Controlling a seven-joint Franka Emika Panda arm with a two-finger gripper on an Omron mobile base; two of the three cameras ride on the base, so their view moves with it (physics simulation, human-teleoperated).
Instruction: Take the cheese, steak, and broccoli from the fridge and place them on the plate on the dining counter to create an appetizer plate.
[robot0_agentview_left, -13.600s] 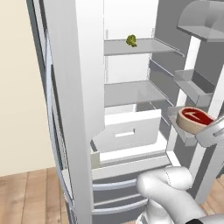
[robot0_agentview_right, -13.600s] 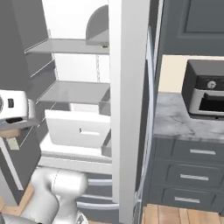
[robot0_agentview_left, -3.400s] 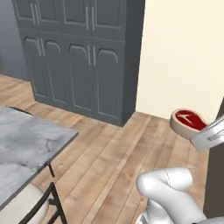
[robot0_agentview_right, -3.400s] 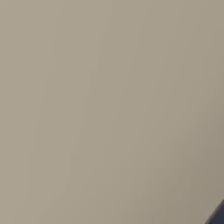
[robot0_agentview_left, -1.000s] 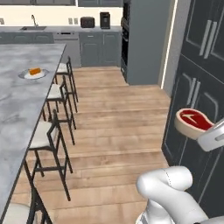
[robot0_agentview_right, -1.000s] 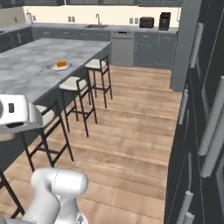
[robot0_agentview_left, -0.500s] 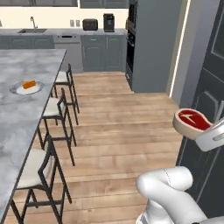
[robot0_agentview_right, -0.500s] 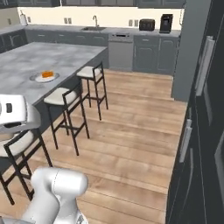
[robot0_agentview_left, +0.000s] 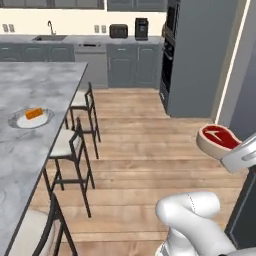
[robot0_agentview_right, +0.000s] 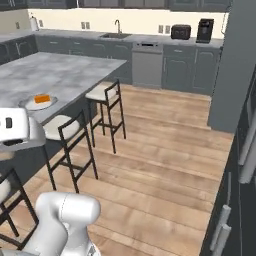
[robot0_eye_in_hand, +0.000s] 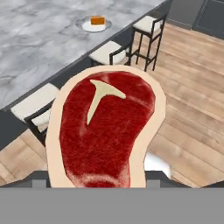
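Gripping steak (robot0_eye_in_hand: 103, 131), cheese (robot0_agentview_left: 34, 113) on plate (robot0_agentview_left: 20, 121).

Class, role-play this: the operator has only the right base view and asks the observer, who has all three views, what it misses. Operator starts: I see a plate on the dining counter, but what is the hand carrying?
Observer: The hand is carrying the steak; the left base view shows it held out to the right, over the wood floor.
Operator: Which way does the steak face?
Observer: In the hand view its red face with the white bone mark faces the camera.
Operator: What is on the plate?
Observer: The hand view shows the cheese on the plate, far beyond the steak.
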